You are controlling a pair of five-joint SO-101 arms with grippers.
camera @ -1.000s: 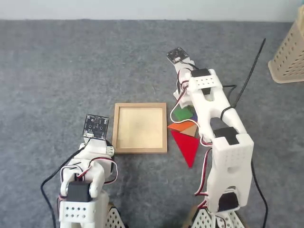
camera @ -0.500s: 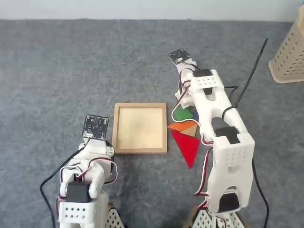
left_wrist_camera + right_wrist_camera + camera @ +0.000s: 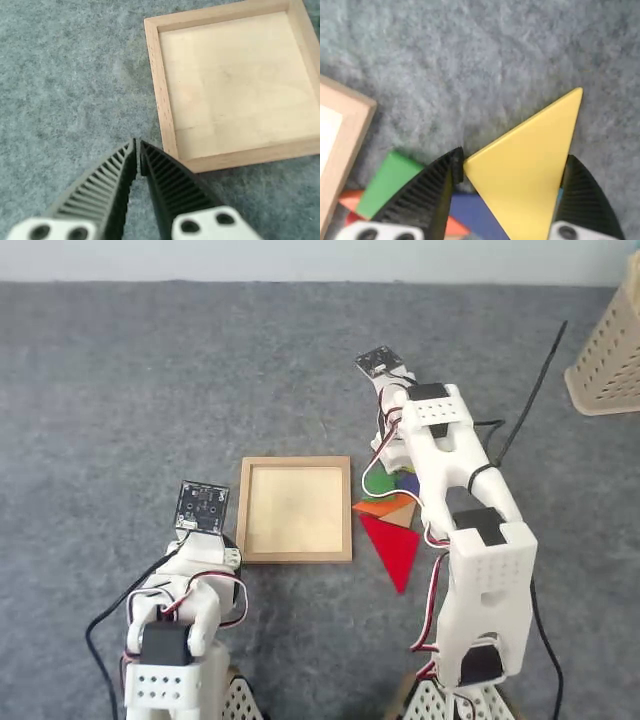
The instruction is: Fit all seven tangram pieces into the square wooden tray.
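The square wooden tray (image 3: 296, 462) lies empty between the arms. Just right of it sit a red triangle (image 3: 393, 548), an orange piece (image 3: 378, 506), a green piece (image 3: 377, 482) and a blue piece (image 3: 408, 481), partly under the right arm. In the right wrist view my right gripper (image 3: 512, 159) is shut on a yellow triangle (image 3: 530, 160), one finger against each side, above the green piece (image 3: 385, 182) and the blue piece (image 3: 475, 215). My left gripper (image 3: 136, 145) is shut and holds nothing, just off the tray's near left corner (image 3: 170, 155).
A beige slatted basket (image 3: 610, 350) stands at the far right edge. A black cable (image 3: 530, 390) runs out from the right arm. Grey carpet covers the table, with open room left of and beyond the tray.
The right arm's wrist has shifted slightly farther from the tray's side. The left arm and the tray have not moved.
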